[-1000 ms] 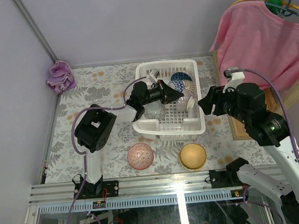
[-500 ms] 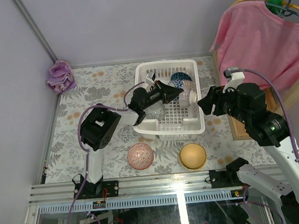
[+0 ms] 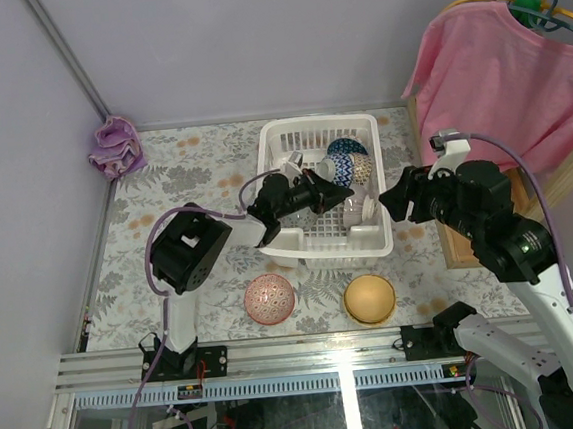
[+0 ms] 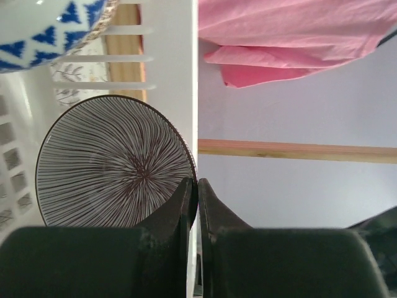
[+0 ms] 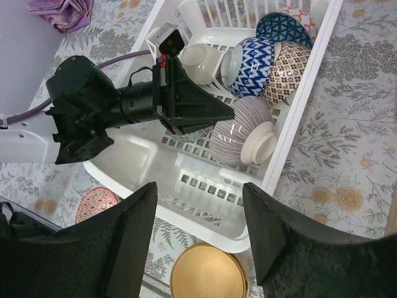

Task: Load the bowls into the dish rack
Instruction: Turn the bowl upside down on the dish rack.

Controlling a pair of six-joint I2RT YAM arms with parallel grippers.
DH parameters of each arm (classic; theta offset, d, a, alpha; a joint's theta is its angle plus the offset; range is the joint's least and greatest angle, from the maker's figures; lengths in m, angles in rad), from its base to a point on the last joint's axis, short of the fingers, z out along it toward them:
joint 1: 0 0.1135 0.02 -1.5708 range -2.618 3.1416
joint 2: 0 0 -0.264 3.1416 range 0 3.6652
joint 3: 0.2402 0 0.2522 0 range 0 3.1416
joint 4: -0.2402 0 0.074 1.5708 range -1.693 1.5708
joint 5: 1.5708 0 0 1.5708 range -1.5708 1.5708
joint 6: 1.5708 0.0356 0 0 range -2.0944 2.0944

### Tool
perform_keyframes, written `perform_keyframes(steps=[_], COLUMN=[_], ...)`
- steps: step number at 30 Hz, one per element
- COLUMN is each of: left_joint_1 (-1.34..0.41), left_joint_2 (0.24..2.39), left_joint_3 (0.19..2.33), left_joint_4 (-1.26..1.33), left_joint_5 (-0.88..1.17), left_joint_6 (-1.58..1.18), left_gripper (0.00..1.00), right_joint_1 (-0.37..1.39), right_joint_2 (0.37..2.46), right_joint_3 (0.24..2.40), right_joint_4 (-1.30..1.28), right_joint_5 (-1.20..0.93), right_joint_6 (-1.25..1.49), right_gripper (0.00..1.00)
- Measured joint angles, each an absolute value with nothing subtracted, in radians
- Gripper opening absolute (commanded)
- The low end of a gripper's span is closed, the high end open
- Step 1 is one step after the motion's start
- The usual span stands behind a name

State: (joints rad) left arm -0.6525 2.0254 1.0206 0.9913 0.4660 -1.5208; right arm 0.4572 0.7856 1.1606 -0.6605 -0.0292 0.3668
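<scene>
Two bowls sit outside the rack. The pink-red patterned ceramic bowl lies on the near side of the rack. The tan-yellow round bowl is almost beneath the nearer right gripper, jaws spread, empty. Left's pinched shut, tips at the dark-striped white bowl inside the white plastic dish rack.

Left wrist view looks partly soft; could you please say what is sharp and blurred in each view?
Left wrist: striped bowl crisp, left gripper dark and soft. Right wrist: dish rack sharp, a glare spot on the striped bowl, right gripper blurred. Top external: even light, sharp.
</scene>
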Motion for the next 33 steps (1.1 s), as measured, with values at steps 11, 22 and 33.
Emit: perform_keyframes(steps=[11,22,33], left_joint_1=[-0.667,-0.666,-0.659], left_joint_2=[2.043,2.067,2.071], left_joint_3=[1.083,1.108,1.137], left_joint_4=[0.75,0.743,0.694], left_joint_5=[0.456,0.451,0.451], left_joint_6=[-1.368,-1.349,-1.316], left_gripper=[0.0,0.0,0.0], right_joint_1=[0.457,0.457,0.457], right_joint_2=[0.769,0.764,0.815], right_joint_3=[1.169,1.195,1.197], right_joint_4=[-0.662,-0.664,-0.669], right_joint_5=[-0.047,-0.074,-0.112], right_joint_6=[0.369,0.366,0.339], right_gripper=[0.65,0.66,0.69])
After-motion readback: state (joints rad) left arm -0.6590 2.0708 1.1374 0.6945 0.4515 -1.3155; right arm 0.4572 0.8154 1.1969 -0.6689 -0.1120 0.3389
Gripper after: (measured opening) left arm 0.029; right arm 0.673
